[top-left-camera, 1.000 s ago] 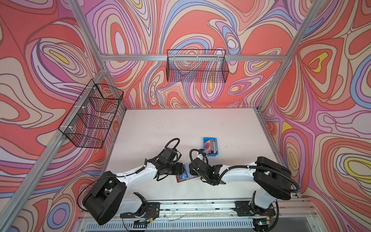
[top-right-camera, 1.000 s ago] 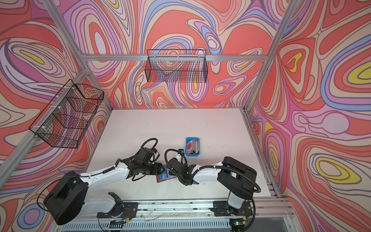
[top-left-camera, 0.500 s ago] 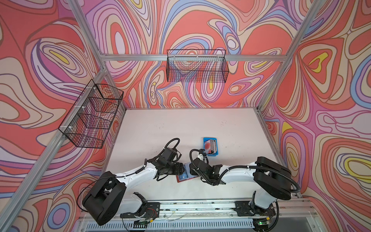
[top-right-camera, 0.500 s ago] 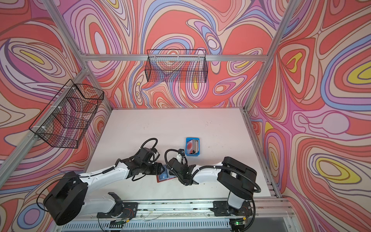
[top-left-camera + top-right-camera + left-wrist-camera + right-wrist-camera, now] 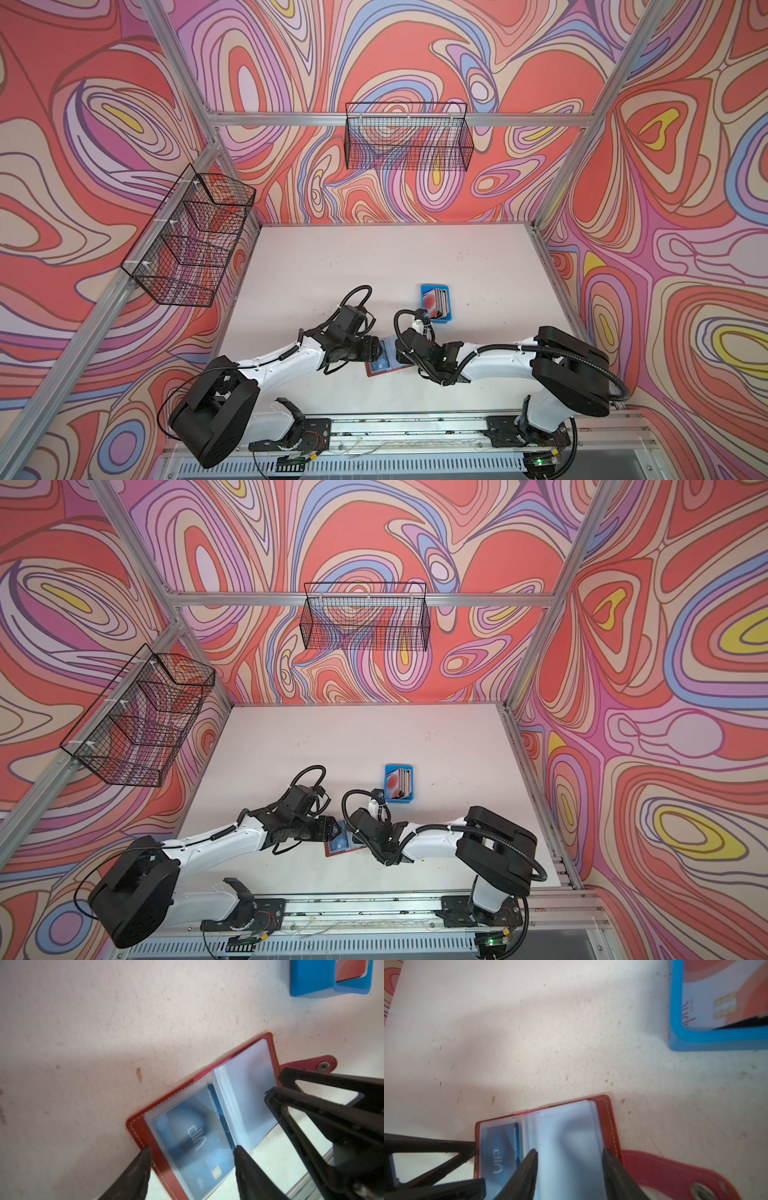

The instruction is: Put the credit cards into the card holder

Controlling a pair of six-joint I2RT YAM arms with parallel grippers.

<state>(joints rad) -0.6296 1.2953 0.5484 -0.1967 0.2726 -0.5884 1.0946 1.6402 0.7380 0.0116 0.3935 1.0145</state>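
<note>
Left gripper (image 5: 191,1150) and right gripper (image 5: 570,1151), fingers spread, pin the card holder (image 5: 138,1132) open; next, likely fetch credit cards (image 5: 708,997) from blue tray (image 5: 716,1038).

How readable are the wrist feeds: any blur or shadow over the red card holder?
Left wrist view: light blue VIP card in the red leather-like card holder reads sharp; left claw blurs. Right wrist view: soft shadow crosses the white table; clear plastic sleeves look hazy.

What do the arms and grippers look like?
Left arm and right arm: white links between bulky black joint housings, black cables looping at the wrists. Left gripper and right gripper: black fingers tapering to points, built as open triangular frames.
</note>
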